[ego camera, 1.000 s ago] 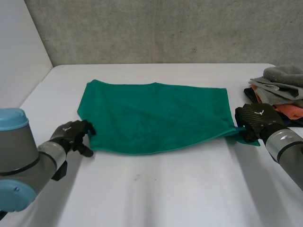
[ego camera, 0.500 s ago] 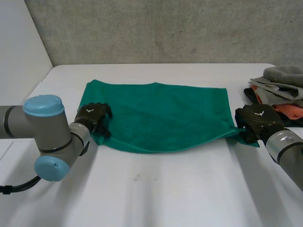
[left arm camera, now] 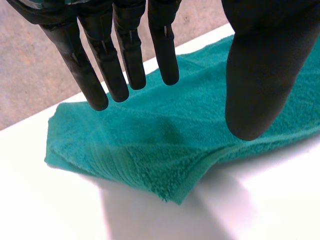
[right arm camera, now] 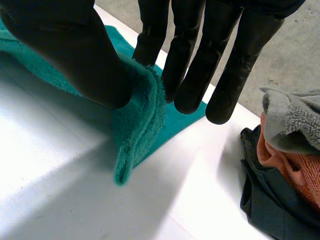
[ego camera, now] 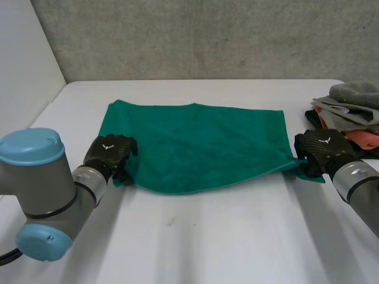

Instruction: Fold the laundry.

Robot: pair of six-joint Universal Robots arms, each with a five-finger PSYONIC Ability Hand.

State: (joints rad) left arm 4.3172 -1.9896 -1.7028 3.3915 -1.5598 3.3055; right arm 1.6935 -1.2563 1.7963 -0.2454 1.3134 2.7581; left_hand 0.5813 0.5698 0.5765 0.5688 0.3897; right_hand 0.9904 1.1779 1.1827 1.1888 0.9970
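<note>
Green towel (ego camera: 195, 145) spread flat on white table (ego camera: 207, 236), seemingly soft, light and floppy, best taken at near corners: right corner pinched by right hand (ego camera: 320, 151), left hand (ego camera: 109, 154) open-fingered over left corner.

A green towel (ego camera: 195, 145) lies spread flat on the white table (ego camera: 207, 236), and the 2 hands are at its near corners. The left hand (ego camera: 109, 154) is on the near left corner, and the right hand (ego camera: 320, 151) is on the near right corner, where a tip of cloth pokes out beside it. A pile of clothes (ego camera: 354, 109) lies just behind the right hand, at the table's right edge.
</note>
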